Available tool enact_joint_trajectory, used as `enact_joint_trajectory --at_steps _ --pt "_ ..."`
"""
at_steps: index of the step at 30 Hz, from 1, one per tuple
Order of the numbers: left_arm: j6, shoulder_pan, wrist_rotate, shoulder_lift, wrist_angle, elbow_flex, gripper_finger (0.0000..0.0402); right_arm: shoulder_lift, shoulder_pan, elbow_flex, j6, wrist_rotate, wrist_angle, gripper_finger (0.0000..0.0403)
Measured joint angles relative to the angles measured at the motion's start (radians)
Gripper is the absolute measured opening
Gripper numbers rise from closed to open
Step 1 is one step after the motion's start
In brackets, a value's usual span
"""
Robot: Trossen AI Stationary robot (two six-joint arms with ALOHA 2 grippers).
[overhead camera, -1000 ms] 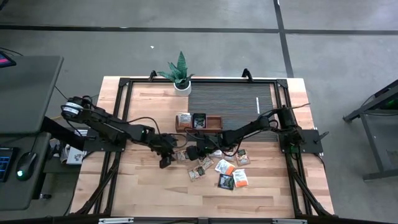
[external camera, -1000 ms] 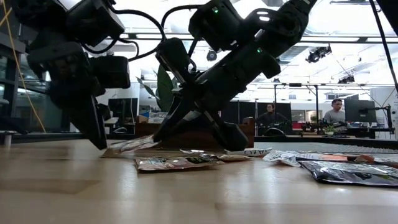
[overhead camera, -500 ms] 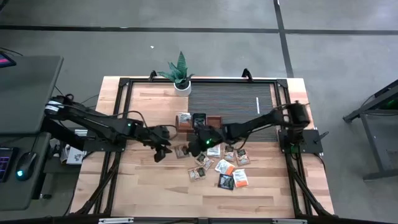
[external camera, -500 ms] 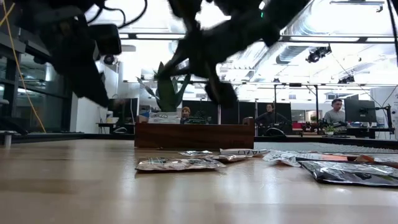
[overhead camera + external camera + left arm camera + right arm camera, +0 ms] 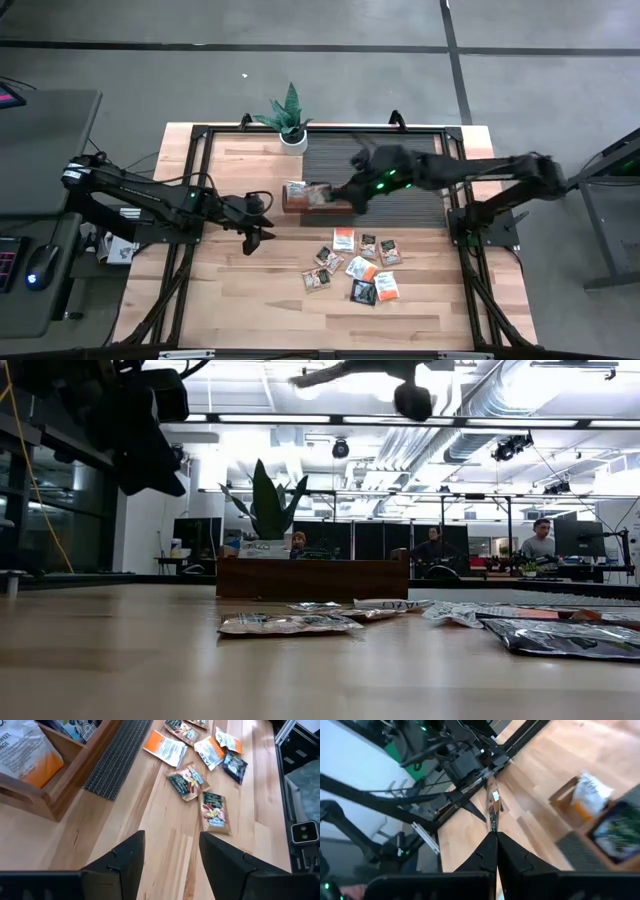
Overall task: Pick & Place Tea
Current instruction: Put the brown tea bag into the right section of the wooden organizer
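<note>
Overhead, the right gripper (image 5: 340, 196) hangs above the wooden tray (image 5: 300, 206), its arm stretched across the dark ribbed mat (image 5: 400, 165); whether its fingers hold anything cannot be judged from this height. The left gripper (image 5: 251, 243) hovers over bare table (image 5: 220, 290) beside the tray's end, and the loose tea sachets (image 5: 355, 265) lie scattered on the wood beyond it, well clear of its fingers and nearer the table's front than the right gripper. A potted plant (image 5: 288, 120) stands at the table's far edge, behind both grippers. At table level, the left gripper (image 5: 160, 465) hangs clear of the surface, while sachets (image 5: 285, 623) lie flat in front of the tray (image 5: 315, 578). Through the left wrist camera, the left fingers (image 5: 131, 857) stand apart with nothing between them; sachets (image 5: 189, 781) lie ahead of them, and a white-and-orange sachet (image 5: 22, 755) stands in the tray's nearest compartment. Through the right wrist camera, the right fingers (image 5: 485, 855) are pressed together on the edge of a thin sachet (image 5: 492, 807) that projects ahead of the tips.
</note>
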Motion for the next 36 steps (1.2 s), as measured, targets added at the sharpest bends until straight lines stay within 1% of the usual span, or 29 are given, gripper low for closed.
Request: enact_joint_trajectory --at_steps 3,5,8,12,14,17,20,24,29,32,36 --pt "-0.007 0.000 0.006 0.001 0.000 0.000 0.0186 -0.045 -0.037 0.071 -0.082 -0.016 -0.189 0.0000" --pt "-0.009 0.000 0.005 0.001 0.002 0.000 0.0186 -0.047 -0.058 0.163 -0.154 -0.019 -0.326 0.0000" --pt "-0.022 0.000 0.001 0.001 0.003 0.000 0.0186 -0.016 -0.094 0.334 -0.271 -0.022 -0.515 0.0000" --pt "-0.031 0.000 0.001 0.001 0.006 0.000 0.0186 0.077 -0.149 0.573 -0.425 -0.020 -0.760 0.0000" --pt "-0.036 0.000 0.001 0.001 0.006 0.000 0.0186 0.132 -0.167 0.677 -0.534 -0.016 -0.843 0.0000" --pt "-0.037 0.000 0.002 0.001 0.006 0.000 0.0185 0.230 -0.182 0.804 -0.691 -0.013 -0.942 0.0000" --pt "-0.037 0.000 0.002 0.001 0.005 0.000 0.0186 0.341 -0.196 0.905 -0.789 -0.007 -1.049 0.0000" --pt "-0.051 0.000 0.002 0.001 -0.001 0.000 0.0185 0.486 -0.204 1.009 -0.849 0.010 -1.194 0.0000" --pt "-0.054 0.000 0.002 0.001 0.000 0.000 0.0185 0.622 -0.202 1.081 -0.879 0.019 -1.284 0.0000" --pt "-0.055 0.000 0.002 0.001 0.000 0.000 0.0185 0.661 -0.202 1.088 -0.900 0.019 -1.299 0.0000" --pt "-0.060 0.000 0.001 0.001 0.000 0.000 0.0185 0.673 -0.203 1.074 -0.928 0.025 -1.301 0.0000"
